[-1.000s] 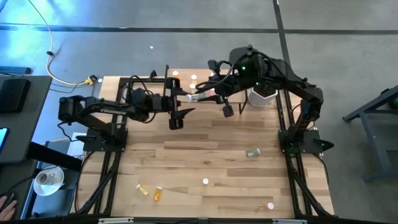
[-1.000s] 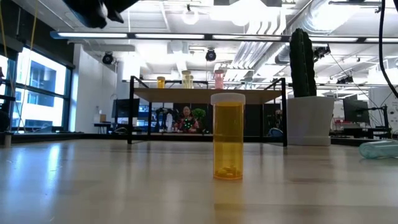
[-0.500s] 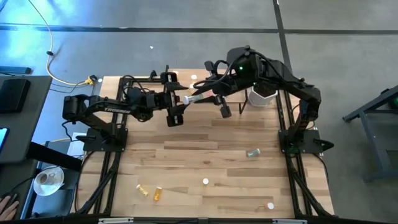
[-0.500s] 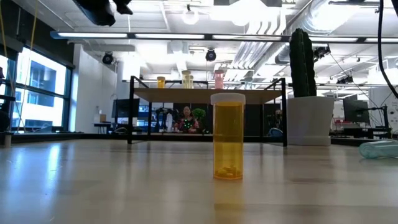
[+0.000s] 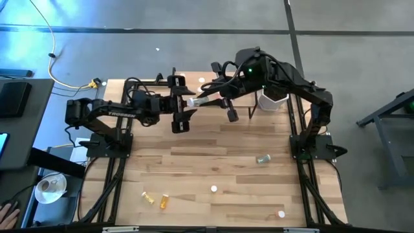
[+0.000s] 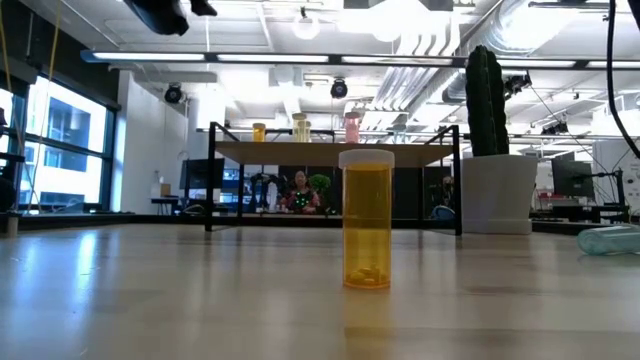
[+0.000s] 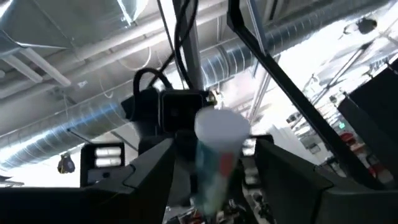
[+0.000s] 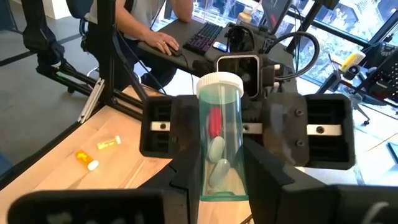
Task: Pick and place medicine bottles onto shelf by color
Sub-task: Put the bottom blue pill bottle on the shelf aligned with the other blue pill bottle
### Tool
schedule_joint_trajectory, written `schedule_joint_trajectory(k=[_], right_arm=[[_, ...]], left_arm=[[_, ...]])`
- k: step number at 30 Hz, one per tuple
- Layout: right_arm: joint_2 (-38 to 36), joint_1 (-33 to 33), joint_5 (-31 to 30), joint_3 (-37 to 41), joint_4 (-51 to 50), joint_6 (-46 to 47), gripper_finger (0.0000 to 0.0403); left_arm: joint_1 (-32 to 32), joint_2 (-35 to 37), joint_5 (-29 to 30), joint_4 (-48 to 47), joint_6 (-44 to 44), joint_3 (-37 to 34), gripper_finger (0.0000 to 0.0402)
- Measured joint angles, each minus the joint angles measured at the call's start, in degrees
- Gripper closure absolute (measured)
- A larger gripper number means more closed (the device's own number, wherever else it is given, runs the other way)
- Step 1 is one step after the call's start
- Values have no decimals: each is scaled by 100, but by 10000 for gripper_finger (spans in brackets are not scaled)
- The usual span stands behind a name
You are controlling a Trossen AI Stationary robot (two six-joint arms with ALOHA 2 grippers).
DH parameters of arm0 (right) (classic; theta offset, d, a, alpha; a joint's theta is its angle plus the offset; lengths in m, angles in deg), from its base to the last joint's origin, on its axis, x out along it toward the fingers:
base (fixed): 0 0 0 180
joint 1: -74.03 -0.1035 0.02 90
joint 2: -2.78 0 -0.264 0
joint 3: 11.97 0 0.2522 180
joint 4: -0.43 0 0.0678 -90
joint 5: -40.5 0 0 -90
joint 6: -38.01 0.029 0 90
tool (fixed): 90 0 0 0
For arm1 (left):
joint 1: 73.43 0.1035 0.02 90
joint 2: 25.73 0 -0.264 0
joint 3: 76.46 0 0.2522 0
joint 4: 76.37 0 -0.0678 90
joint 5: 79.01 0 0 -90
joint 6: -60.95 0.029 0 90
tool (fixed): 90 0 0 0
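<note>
A clear green medicine bottle with a white cap hangs in mid-air near the table's far edge, and my right gripper is shut on it. My left gripper faces it from the left, open. Its fingers stand on either side of the bottle's cap with a gap on each side. The shelf stands at the far edge with a yellow, a pale and a pink bottle on top. An orange bottle stands upright on the table. My right gripper pinches the bottle's body, near its base, between its two fingers. They come about level from the table's right and lie along the bottle. The cap end sticks out past the fingertips toward my left gripper. The bottle is clear of the table.
Two orange bottles lie near the front left. A green bottle lies on its side at the right, and another white cap shows near the front right. A white cactus pot stands at the far right, beside the shelf.
My left gripper has risen and tipped its fingers upward toward the bottle held by my right gripper. The bottle has stayed in the air in the same hold.
</note>
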Motion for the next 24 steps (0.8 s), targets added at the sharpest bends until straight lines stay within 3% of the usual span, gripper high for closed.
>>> schedule_joint_trajectory(k=[14,24], right_arm=[[56,0,0,0,54,17,322],[50,-7,0,0,21,17,322]], left_arm=[[17,0,22,-362,-22,113,195],[17,0,20,-344,176,113,267]])
